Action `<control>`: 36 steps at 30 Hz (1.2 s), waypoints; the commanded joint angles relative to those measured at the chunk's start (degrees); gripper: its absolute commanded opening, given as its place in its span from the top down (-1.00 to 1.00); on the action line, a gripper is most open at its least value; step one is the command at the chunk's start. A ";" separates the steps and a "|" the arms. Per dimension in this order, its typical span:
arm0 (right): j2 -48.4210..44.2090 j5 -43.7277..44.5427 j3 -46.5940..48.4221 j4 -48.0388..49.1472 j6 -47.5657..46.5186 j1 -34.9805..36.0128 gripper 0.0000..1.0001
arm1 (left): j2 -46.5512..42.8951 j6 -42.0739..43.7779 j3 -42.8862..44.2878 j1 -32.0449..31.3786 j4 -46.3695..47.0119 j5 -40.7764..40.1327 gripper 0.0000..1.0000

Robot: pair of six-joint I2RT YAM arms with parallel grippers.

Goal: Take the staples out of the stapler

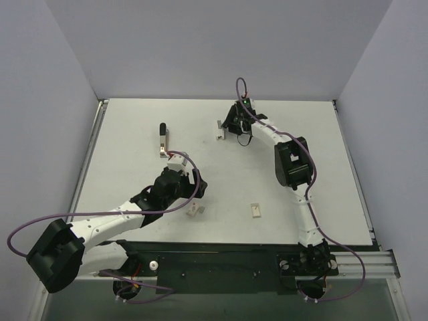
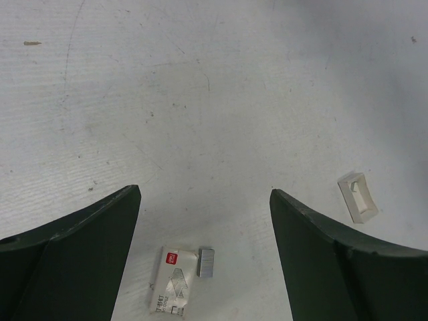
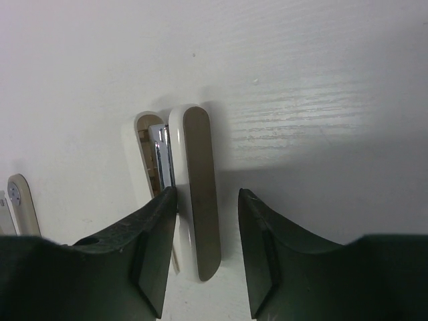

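Observation:
A white and beige stapler lies at the back of the table, with its metal staple channel showing beside the lid. It also shows in the top view. My right gripper is open and straddles the stapler's near end; the left finger touches its side and the right finger stands apart. A short strip of staples lies beside a small staple box on the table. My left gripper is open and empty above them, as the top view also shows.
A black and silver stapler lies at the back left. A small white open box sits to the right of the staples, also in the top view. A beige piece shows at the right wrist view's left edge.

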 commanded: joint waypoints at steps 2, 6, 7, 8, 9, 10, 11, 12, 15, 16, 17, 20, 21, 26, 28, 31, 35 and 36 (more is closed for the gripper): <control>1.61 1.35 3.03 -3.55 -0.67 0.74 0.35 | 0.12 0.09 0.78 -0.27 2.77 0.52 -0.79; 1.53 1.61 3.82 -4.60 -1.99 1.44 0.55 | 0.12 -0.09 0.69 -0.27 2.94 0.61 -0.79; 1.61 1.96 3.82 -4.87 -2.08 1.44 0.66 | 0.21 -0.18 0.69 -0.35 2.94 0.61 -0.79; 1.44 2.05 3.99 -5.31 -2.43 1.62 0.71 | 0.21 -0.18 0.61 -0.27 3.03 0.61 -0.79; 1.53 2.05 4.08 -5.48 -2.43 1.62 0.84 | 0.12 -0.18 0.61 -0.27 3.03 0.61 -0.79; 1.53 2.05 4.26 -6.01 -2.61 1.71 0.87 | 0.12 -0.35 0.61 -0.27 3.03 0.70 -0.79; 1.53 1.97 4.35 -6.10 -2.78 1.80 0.97 | 0.12 -0.35 0.61 -0.35 2.86 0.78 -0.79; 1.61 1.97 4.52 -6.71 -2.87 1.80 1.00 | -0.14 -0.35 0.61 -0.27 2.77 0.78 -0.79; 1.88 1.35 5.58 -8.30 -3.22 1.88 1.00 | -0.76 -0.62 0.34 -0.27 2.59 0.96 -0.79; 1.71 1.26 5.32 -8.47 -3.22 1.97 1.00 | -1.20 -0.70 0.26 -0.27 2.50 1.13 -0.79; 1.18 1.18 4.44 -8.47 -3.22 1.88 1.00 | -1.72 -0.88 0.25 -0.27 2.24 1.22 -0.79; -1.28 0.83 1.54 -7.08 -3.22 2.06 1.00 | -3.22 -1.40 0.17 -0.35 1.63 1.66 -0.79; -3.29 0.56 -1.25 -6.55 -3.22 2.23 1.00 | -4.18 -1.49 0.25 -0.27 1.19 1.92 -0.79; -12.87 -1.29 -15.76 3.47 -1.73 2.59 1.00 | -8.49 -3.60 0.52 -0.61 -0.66 3.07 -0.79; -17.35 -1.55 -21.74 6.20 -1.29 3.11 1.00 | -10.42 -4.91 0.26 -0.79 -0.83 3.86 -0.79; -24.46 -1.64 -30.69 9.88 -1.03 4.08 1.00 | -13.06 -7.46 -0.36 -0.97 -0.92 5.00 -0.79; -33.07 -3.13 -41.85 14.97 0.46 6.01 1.00 | -14.56 -9.40 -0.71 -1.58 -0.92 5.00 -0.81; -35.97 -3.31 -44.84 15.86 0.73 6.88 1.00 | -14.65 -9.84 -0.71 -1.58 -1.19 4.65 -0.81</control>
